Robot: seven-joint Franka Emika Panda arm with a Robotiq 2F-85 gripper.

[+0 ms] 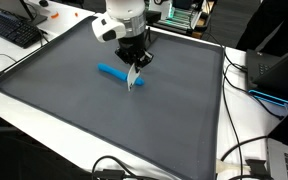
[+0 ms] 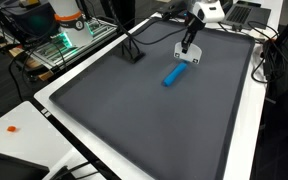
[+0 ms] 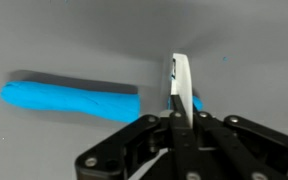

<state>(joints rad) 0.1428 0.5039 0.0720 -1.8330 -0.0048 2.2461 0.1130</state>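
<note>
Pincer point(image 3: 180, 118) pinches a thin white plate point(image 3: 181, 80) — held end hidden — masking one end of the blue bar point(image 3: 69, 100).

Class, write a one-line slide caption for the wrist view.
Wrist view: gripper pinching a thin white piece by one end of a blue cylinder lying on a grey mat.

Bright, even overhead light; a soft shadow lies at 12 o'clock of the blue cylinder point(image 3: 69, 100); the end effector point(image 3: 181, 110) is blurred close up.
</note>
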